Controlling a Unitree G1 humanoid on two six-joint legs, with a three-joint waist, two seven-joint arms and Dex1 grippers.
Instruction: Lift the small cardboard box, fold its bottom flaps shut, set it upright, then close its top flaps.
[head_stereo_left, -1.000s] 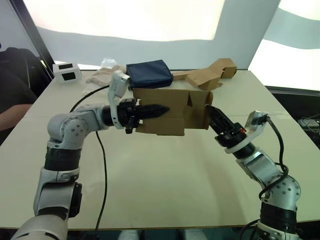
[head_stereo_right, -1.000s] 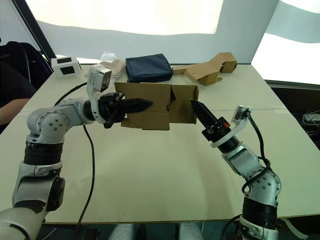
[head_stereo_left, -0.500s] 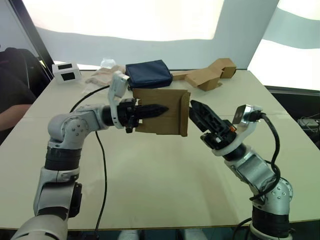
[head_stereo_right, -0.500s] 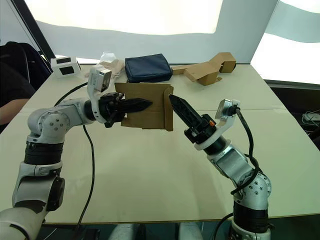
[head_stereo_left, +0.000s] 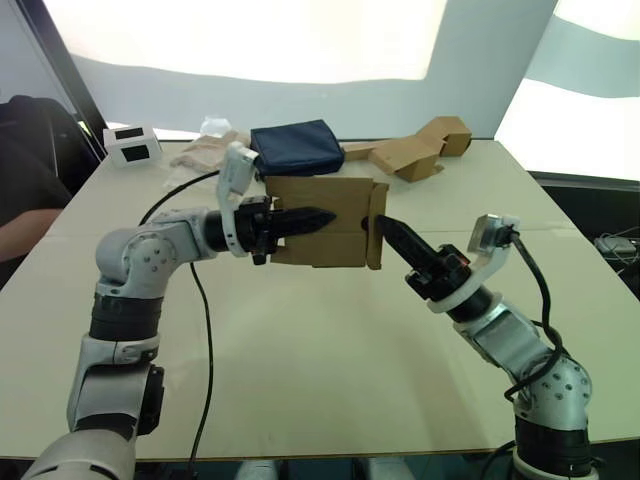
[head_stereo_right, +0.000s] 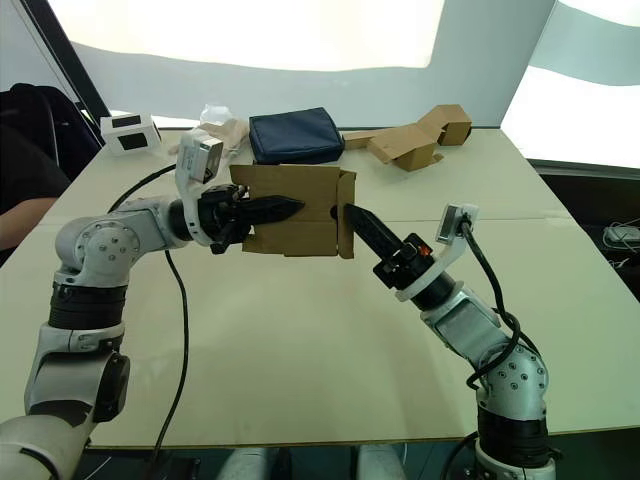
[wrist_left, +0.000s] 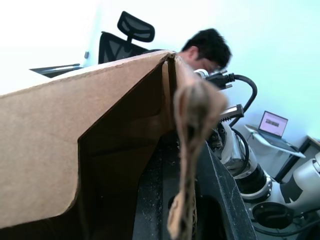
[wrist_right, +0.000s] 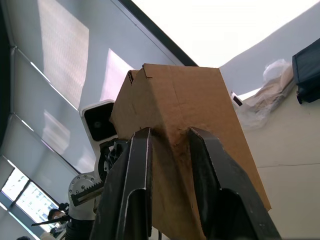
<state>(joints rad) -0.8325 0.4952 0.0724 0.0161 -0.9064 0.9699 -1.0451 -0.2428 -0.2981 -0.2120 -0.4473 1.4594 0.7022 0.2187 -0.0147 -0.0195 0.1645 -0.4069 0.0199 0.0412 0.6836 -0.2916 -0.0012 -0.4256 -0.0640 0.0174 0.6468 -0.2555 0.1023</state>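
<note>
The small cardboard box (head_stereo_left: 318, 240) hangs on its side above the table (head_stereo_left: 300, 380), brown and roughly cube-shaped. My left gripper (head_stereo_left: 325, 216) is shut on the box's near wall, the cardboard edge (wrist_left: 192, 125) pinched between its black fingers (wrist_left: 220, 190). At the box's right end my right gripper (head_stereo_left: 385, 225) points at the folded end flap. Its fingers (wrist_right: 135, 170) stand a little apart, tips against the cardboard (wrist_right: 185, 100), with nothing pinched between them.
Behind the box lie a navy pouch (head_stereo_left: 298, 147), a larger tan cardboard piece (head_stereo_left: 415, 150), crumpled wrapping (head_stereo_left: 210, 148) and a white device (head_stereo_left: 133, 145). A black cable (head_stereo_left: 200, 300) trails along the left arm. A person sits at the table's left edge (head_stereo_left: 25, 200).
My right gripper swung in from the right and pushed the outstanding right flap flat against the box's end, its fingers narrowing. The left arm and box stayed put.
</note>
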